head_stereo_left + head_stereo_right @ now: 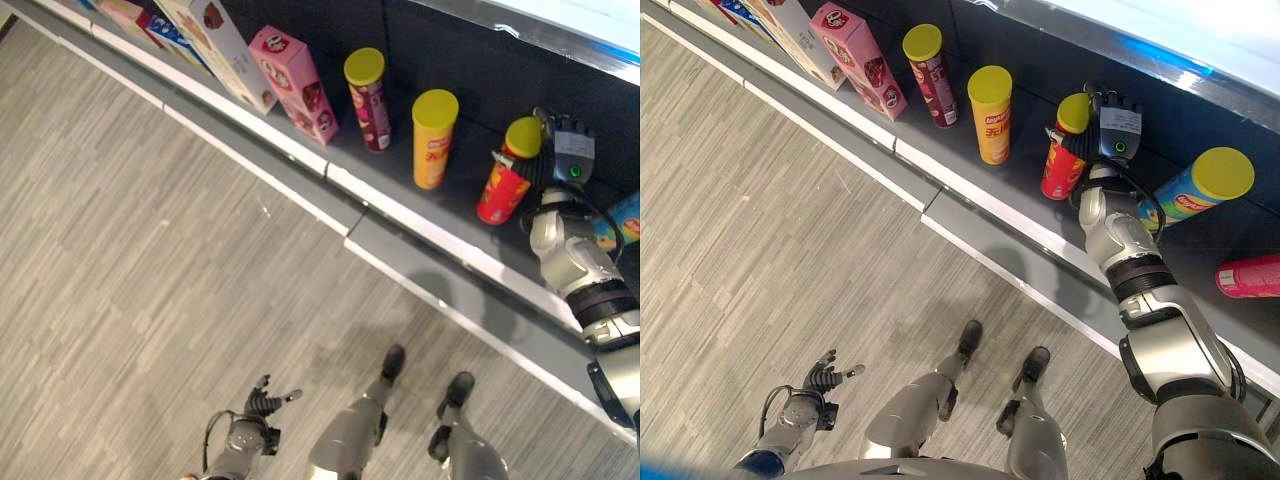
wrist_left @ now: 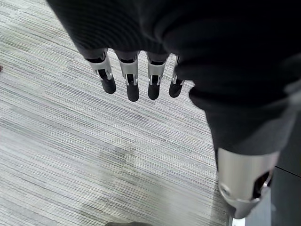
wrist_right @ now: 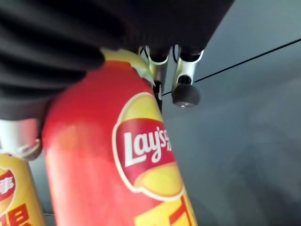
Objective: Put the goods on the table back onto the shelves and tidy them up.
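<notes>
1. Nearest the camera: left hand [image 1: 250,425] hanging low over the grey wood-grain floor [image 1: 130,260], well apart from the shelf, fingers [image 2: 131,82] straight and loosely spread, holding nothing.
2. Farther up, on the dark shelf [image 1: 970,200]: right hand [image 1: 1110,125] reached in toward the back wall and closed round the red chip can [image 1: 1062,160], just under its yellow lid.
3. Seen from the right wrist: red chip can [image 3: 113,155] pressed against the palm, thumb curled round one side, two fingertips [image 3: 186,94] showing past the other side against the grey back wall.
4. Red chip can upright, base at the shelf floor, roughly midway between the front edge and the back wall; full contact of the base not clear.
5. Just beside it toward the shelf's left end: yellow chip can [image 1: 990,112] standing upright, apart from the red one.
6. Next along: maroon chip can [image 1: 930,72] with a yellow lid, then a pink box [image 1: 860,60] standing near the front edge, then a white box [image 1: 790,35], with more boxes farther left.
7. Toward the right end, beyond the right arm: green-and-blue chip can [image 1: 1200,185] standing upright on the shelf, and a pink can [image 1: 1248,276] standing upright near the right edge.
</notes>
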You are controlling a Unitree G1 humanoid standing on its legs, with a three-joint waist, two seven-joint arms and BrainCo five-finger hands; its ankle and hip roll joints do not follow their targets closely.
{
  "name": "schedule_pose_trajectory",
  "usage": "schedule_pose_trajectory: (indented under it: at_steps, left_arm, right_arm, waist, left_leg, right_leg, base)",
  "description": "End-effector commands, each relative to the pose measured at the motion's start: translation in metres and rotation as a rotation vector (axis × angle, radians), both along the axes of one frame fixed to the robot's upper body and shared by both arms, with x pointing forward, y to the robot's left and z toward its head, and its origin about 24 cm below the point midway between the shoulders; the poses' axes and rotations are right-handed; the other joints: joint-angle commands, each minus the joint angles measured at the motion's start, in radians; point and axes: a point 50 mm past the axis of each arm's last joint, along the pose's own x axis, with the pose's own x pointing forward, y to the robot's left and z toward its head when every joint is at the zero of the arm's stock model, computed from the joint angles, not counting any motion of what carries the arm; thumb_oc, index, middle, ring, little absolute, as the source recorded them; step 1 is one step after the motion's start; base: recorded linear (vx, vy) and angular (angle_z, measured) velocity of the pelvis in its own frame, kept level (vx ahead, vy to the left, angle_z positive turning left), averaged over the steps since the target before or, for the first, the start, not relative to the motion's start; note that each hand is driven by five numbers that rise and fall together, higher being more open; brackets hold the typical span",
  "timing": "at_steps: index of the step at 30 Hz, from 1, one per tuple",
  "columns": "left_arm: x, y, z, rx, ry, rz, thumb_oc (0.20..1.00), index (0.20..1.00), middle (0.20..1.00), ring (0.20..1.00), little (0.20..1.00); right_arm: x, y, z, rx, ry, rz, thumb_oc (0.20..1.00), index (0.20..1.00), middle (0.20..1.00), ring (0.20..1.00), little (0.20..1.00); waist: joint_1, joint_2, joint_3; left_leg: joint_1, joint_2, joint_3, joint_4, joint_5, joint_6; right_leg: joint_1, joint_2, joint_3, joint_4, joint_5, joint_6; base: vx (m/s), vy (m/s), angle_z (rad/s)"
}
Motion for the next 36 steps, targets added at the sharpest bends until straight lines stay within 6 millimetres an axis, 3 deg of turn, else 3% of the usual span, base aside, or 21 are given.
schedule_pose_trajectory:
  at_steps: [1,6,7,9,17,24,29,32,33,34,35,36]
  left_arm:
    - [0.004,0.002,0.0,0.027,0.014,-0.028,1.0,1.0,1.0,1.0,1.0]
    - [0.005,0.002,0.0,0.024,0.013,-0.025,1.0,1.0,1.0,1.0,1.0]
    - [0.01,0.001,0.003,0.026,0.0,-0.025,1.0,1.0,1.0,1.0,1.0]
    - [0.013,0.001,0.004,0.027,-0.007,-0.028,1.0,1.0,1.0,1.0,1.0]
    - [0.015,0.003,0.004,0.043,0.009,-0.025,1.0,1.0,1.0,1.0,1.0]
    - [0.019,0.009,0.007,0.049,0.004,-0.007,1.0,1.0,1.0,1.0,1.0]
    - [0.017,0.016,0.008,0.057,0.008,0.017,1.0,1.0,1.0,1.0,1.0]
    - [0.008,0.028,0.007,0.085,0.028,0.022,1.0,1.0,1.0,1.0,1.0]
    - [0.008,0.027,0.007,0.085,0.029,0.021,1.0,1.0,1.0,1.0,1.0]
    - [0.004,0.033,0.007,0.098,0.053,-0.004,1.0,1.0,1.0,1.0,1.0]
    - [-0.001,0.035,0.004,0.105,0.082,-0.039,1.0,1.0,1.0,1.0,1.0]
    - [-0.003,0.035,0.003,0.108,0.097,-0.06,1.0,1.0,1.0,1.0,1.0]
  right_arm:
    - [0.001,0.006,0.039,-0.063,-0.115,0.028,0.2,0.2,0.2,0.2,0.2]
    - [0.0,0.009,0.038,-0.047,-0.129,0.04,0.228,0.228,0.228,0.228,0.228]
    - [0.0,0.013,0.036,-0.036,-0.128,0.052,0.777,0.777,0.777,0.777,0.777]
    - [0.0,0.014,0.033,-0.03,-0.124,0.054,1.0,1.0,1.0,1.0,1.0]
    - [-0.003,0.028,0.016,0.028,-0.111,0.11,1.0,1.0,1.0,1.0,1.0]
    - [-0.024,0.056,-0.013,0.115,-0.092,0.275,1.0,1.0,1.0,1.0,1.0]
    - [-0.045,0.064,-0.028,0.172,-0.038,0.4,1.0,1.0,1.0,1.0,1.0]
    - [-0.072,0.073,-0.064,0.407,0.239,0.653,1.0,1.0,1.0,1.0,1.0]
    - [-0.072,0.072,-0.064,0.408,0.241,0.652,1.0,1.0,1.0,1.0,1.0]
    - [-0.085,0.07,-0.084,0.519,0.421,0.752,1.0,1.0,1.0,1.0,1.0]
    - [-0.098,0.063,-0.117,0.618,0.618,0.77,1.0,1.0,1.0,1.0,1.0]
    - [-0.105,0.059,-0.132,0.648,0.712,0.77,1.0,1.0,1.0,1.0,1.0]
  waist:
    - [0.01,-0.031,-0.023]
    - [0.002,-0.034,-0.025]
    - [-0.002,-0.036,-0.027]
    - [-0.007,-0.037,-0.026]
    - [-0.027,-0.06,-0.033]
    - [-0.054,-0.114,-0.065]
    - [-0.085,-0.155,-0.091]
    - [-0.129,-0.2,-0.115]
    - [-0.126,-0.2,-0.115]
    - [-0.141,-0.217,-0.126]
    - [-0.155,-0.228,-0.134]
    - [-0.162,-0.231,-0.137]
  left_leg:
    - [0.024,-0.01,0.093,0.006,-0.11,-0.032]
    - [0.029,-0.008,0.102,0.006,-0.114,-0.029]
    - [0.031,-0.007,0.109,0.006,-0.117,-0.028]
    - [0.032,-0.008,0.109,0.006,-0.117,-0.027]
    - [0.04,-0.003,0.124,0.006,-0.123,-0.022]
    - [0.081,0.005,0.165,0.006,-0.15,-0.005]
    - [0.12,0.007,0.198,0.006,-0.171,0.006]
    - [0.156,0.009,0.243,0.006,-0.193,0.018]
    - [0.156,0.009,0.245,0.006,-0.193,0.018]
    - [0.172,0.009,0.272,0.006,-0.201,0.022]
    - [0.188,0.005,0.299,0.006,-0.211,0.032]
    - [0.195,0.004,0.309,0.006,-0.214,0.036]
  right_leg:
    - [0.076,-0.07,0.076,0.017,-0.134,0.064]
    - [0.076,-0.07,0.085,0.02,-0.132,0.065]
    - [0.076,-0.071,0.089,0.019,-0.132,0.066]
    - [0.076,-0.072,0.09,0.021,-0.132,0.066]
    - [0.082,-0.075,0.085,0.02,-0.123,0.067]
    - [0.104,-0.074,0.107,0.013,-0.108,0.073]
    - [0.125,-0.075,0.128,0.013,-0.101,0.078]
    - [0.131,-0.075,0.163,0.019,-0.086,0.086]
    - [0.13,-0.075,0.166,0.019,-0.086,0.086]
    - [0.13,-0.076,0.183,0.025,-0.078,0.094]
    - [0.123,-0.079,0.212,0.041,-0.066,0.104]
    - [0.118,-0.082,0.223,0.054,-0.06,0.108]
  base:
    - [0.0,0.006,0.03]
    - [0.0,0.009,0.01]
    - [-0.01,0.04,-0.01]
    - [-0.02,0.035,-0.03]
    - [-0.05,0.044,-0.02]
    - [-0.01,0.069,-0.1]
    - [0.0,0.098,-0.2]
    - [-0.03,0.138,-0.27]
    - [-0.03,0.148,-0.55]
    - [-0.04,0.168,-0.68]
    - [-0.06,0.217,-0.64]
    - [-0.05,0.179,-0.52]
